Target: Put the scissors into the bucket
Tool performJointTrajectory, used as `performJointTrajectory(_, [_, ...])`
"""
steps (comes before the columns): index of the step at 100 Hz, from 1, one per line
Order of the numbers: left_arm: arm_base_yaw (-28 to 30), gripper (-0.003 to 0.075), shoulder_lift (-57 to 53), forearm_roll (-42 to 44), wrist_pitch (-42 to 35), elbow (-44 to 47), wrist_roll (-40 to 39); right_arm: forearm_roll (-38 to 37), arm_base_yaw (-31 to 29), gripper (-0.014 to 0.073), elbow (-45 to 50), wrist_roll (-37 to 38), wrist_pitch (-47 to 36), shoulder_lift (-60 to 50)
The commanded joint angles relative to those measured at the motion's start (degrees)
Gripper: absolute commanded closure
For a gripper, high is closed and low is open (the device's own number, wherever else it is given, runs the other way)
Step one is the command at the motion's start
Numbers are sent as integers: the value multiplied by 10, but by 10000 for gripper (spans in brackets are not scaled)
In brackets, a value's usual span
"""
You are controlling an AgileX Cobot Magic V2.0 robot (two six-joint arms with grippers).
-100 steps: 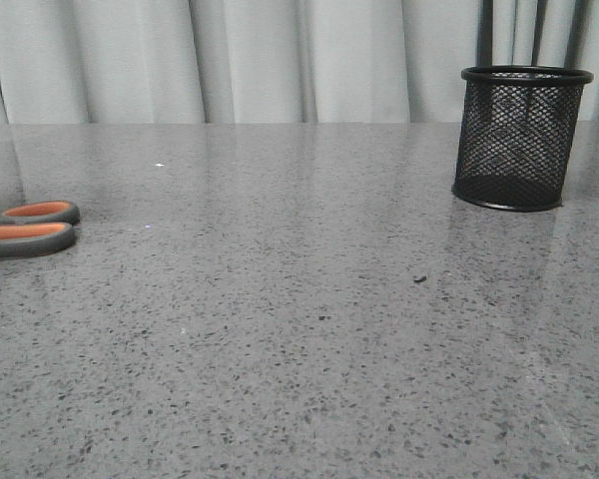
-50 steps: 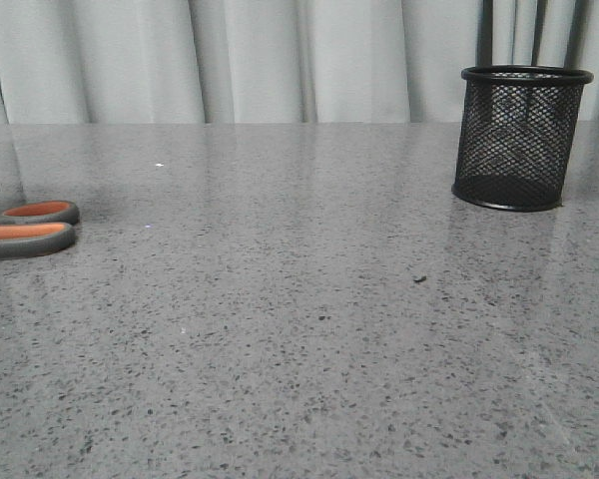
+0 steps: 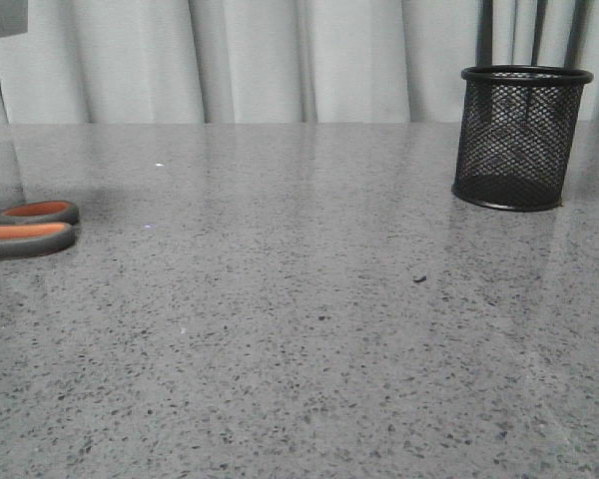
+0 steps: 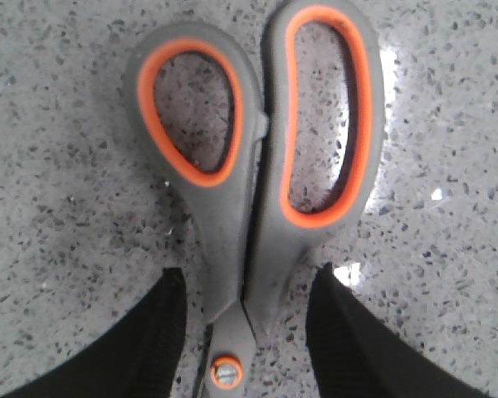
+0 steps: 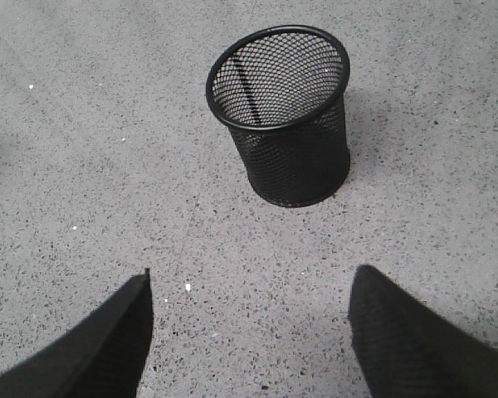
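The grey-handled scissors with orange-lined loops (image 4: 253,182) lie flat at the table's left edge. The left gripper (image 4: 245,332) hangs over them, its black fingers half open on either side of the pivot, gripping nothing. The grasp is in hand; next the fingers must close. Far right stands the black wire-mesh bucket (image 3: 521,137), upright, with the right gripper (image 5: 249,332) open and empty nearby. Since the earlier frame, a pale object has appeared top-left.

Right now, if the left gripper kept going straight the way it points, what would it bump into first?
Probably the scissors. The left gripper points down at them, its open fingers either side of the neck by the pivot. How far above them it hangs is unclear.
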Motion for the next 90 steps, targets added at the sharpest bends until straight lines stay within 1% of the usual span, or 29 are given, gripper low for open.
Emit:
performJointTrajectory(1, [-6, 405, -16, -26, 20, -16, 8, 4, 2, 141, -20, -9, -35, 0])
performJointTrajectory(14, [-6, 405, -13, -25, 20, -16, 26, 4, 2, 141, -20, -10, -35, 0])
performJointTrajectory(76, [-6, 408, 27, -25, 7, -16, 26, 4, 2, 141, -20, -10, -35, 0])
performJointTrajectory(83, [-6, 444, 27, -28, 11, -16, 26, 4, 2, 141, -20, -10, -34, 0])
performJointTrajectory(90, [-6, 538, 27, -36, 16, -16, 24, 4, 2, 141, -20, -10, -34, 0])
